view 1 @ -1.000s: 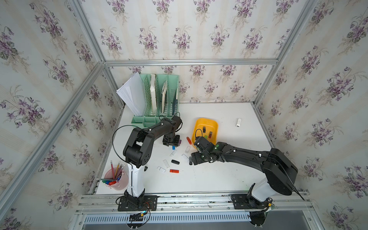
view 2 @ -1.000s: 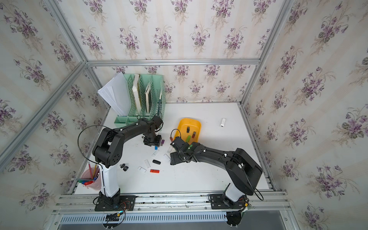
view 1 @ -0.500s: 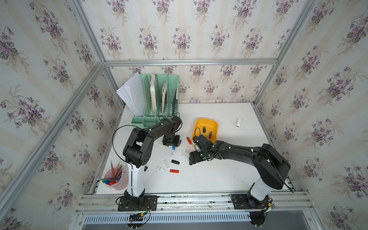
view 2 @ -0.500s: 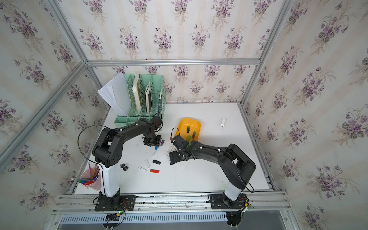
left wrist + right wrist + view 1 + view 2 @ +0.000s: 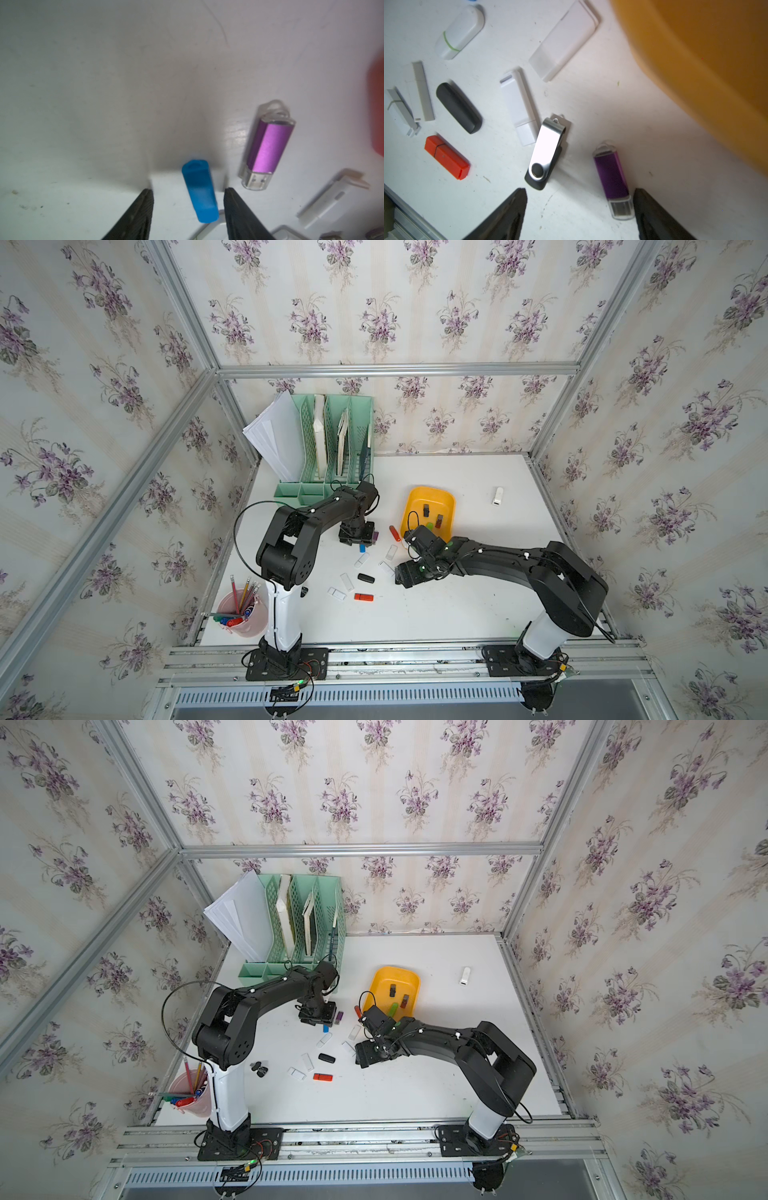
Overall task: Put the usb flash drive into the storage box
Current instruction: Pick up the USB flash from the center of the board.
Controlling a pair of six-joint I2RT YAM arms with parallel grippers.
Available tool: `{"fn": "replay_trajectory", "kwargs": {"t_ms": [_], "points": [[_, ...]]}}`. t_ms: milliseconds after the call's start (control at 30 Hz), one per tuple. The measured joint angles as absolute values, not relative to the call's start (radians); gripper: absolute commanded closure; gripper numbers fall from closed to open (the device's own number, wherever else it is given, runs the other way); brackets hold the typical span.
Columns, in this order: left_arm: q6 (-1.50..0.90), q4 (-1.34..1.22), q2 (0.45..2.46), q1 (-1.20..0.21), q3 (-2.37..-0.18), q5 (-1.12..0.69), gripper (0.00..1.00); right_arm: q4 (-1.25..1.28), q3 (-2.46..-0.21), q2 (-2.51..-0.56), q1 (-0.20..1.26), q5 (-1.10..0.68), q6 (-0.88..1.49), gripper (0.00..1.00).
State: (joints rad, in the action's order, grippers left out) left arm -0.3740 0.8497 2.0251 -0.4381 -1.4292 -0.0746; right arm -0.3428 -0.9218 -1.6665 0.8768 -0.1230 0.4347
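Note:
The storage box [image 5: 417,494] [image 5: 384,975], a shallow yellow tray, stands mid-table and holds a few flash drives. Its wall shows in the right wrist view [image 5: 695,62]. My left gripper [image 5: 357,534] [image 5: 188,190] is open and points down, with a blue usb flash drive [image 5: 199,191] [image 5: 362,548] lying on the table between its fingers. A light purple drive [image 5: 268,145] lies just outside them. My right gripper [image 5: 409,574] [image 5: 579,190] is open low over the table in front of the box. A dark purple drive [image 5: 610,174] lies beside one of its fingers, and a silver swivel drive [image 5: 548,145] lies ahead of the gap.
Loose drives lie between the arms: white [image 5: 361,559], black [image 5: 365,578] and red [image 5: 363,596]. An orange-red one [image 5: 395,533] lies by the box's left wall. A white drive [image 5: 497,495] lies far right. A mint file organizer [image 5: 328,448] stands at the back left, and a pink pencil cup [image 5: 243,614] at the front left.
The right arm's elbow has shifted sideways while its gripper stays over the drives before the box, jaws slightly narrower. The left arm has not moved.

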Motion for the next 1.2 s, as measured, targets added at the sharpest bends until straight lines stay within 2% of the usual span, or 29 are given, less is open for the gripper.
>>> {"fn": "replay_trajectory", "kwargs": {"t_ms": [300, 600, 1200], "points": [[-0.374, 0.849, 2.034, -0.438, -1.429, -0.081, 0.41, -0.386, -0.939, -1.656, 0.879, -0.054, 0.446, 0.32], [-0.374, 0.85, 2.038, -0.439, -1.431, -0.075, 0.53, -0.428, -0.964, -1.676, 0.878, 0.014, 0.449, 0.41], [-0.374, 0.852, 2.045, -0.439, -1.436, -0.069, 0.64, -0.443, -1.009, -1.757, 0.881, 0.036, 0.426, 0.61]]}}
